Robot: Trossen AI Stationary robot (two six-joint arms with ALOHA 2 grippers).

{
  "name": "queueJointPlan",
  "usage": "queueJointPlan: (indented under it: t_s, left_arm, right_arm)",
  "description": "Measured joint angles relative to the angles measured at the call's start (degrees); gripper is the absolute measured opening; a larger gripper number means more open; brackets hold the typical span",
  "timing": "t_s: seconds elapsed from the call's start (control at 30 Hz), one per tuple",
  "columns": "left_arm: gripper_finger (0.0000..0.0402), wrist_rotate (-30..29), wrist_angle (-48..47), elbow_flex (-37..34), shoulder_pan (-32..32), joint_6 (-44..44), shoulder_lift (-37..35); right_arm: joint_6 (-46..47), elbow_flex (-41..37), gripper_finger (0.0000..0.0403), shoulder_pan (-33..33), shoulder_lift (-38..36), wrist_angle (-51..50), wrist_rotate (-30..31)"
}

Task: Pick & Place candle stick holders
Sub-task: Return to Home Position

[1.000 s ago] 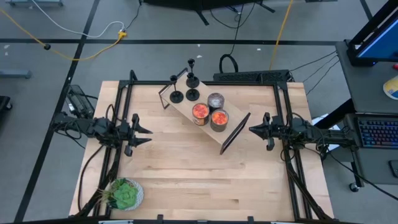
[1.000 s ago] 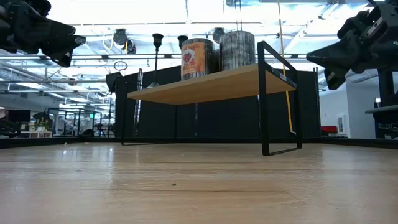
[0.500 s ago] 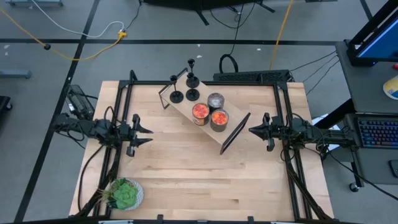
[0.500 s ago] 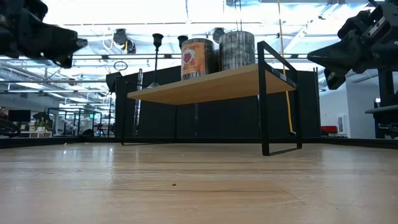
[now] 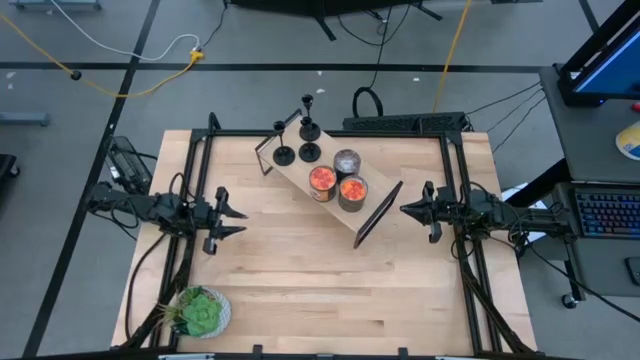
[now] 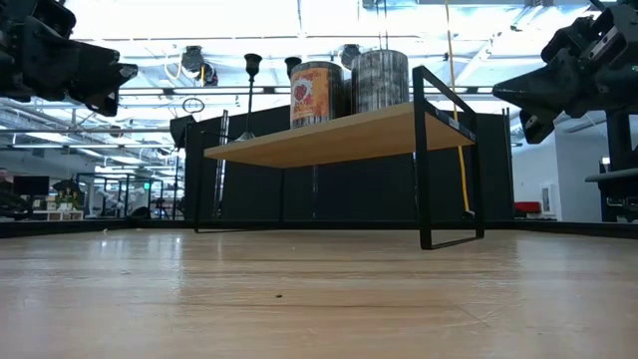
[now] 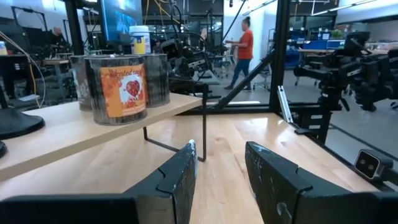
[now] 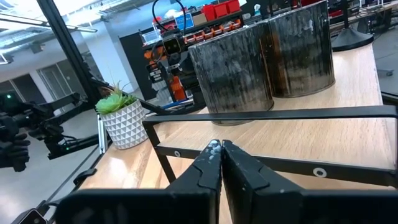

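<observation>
Three matte black holders (image 5: pixel 309 152), round bases, thin stems: upper centre, on pale wood shelf (image 5: pixel 293 172) beside cylindrical candles (image 5: pixel 322 181). Left gripper (image 5: pixel 238 219), mid-left: fingers parted, empty. Right gripper (image 5: pixel 404 209), mid-right: fingers together, empty.

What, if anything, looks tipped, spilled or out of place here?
Nothing stands out. The candle stick holders and three candles stand upright on the shelf, set diagonally on the table; the plant sits upright at a corner. The left gripper and right gripper hover at the sides.

Three candles (image 5: pixel 337 178) sit on the shelf (image 5: pixel 295 171); plant (image 5: pixel 200 312) at table (image 5: pixel 320 270) corner.
</observation>
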Motion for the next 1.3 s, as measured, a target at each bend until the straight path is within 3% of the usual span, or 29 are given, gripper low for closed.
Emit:
queueJointPlan:
  t_s: [1.3]
  left_arm:
    - [0.0145, -0.6, 1.3, -0.1, 0.0, -1.3, 0.1]
  right_arm:
    - [-0.3, 0.0, 0.0008, 0.0, 0.0, 6.8, 0.0]
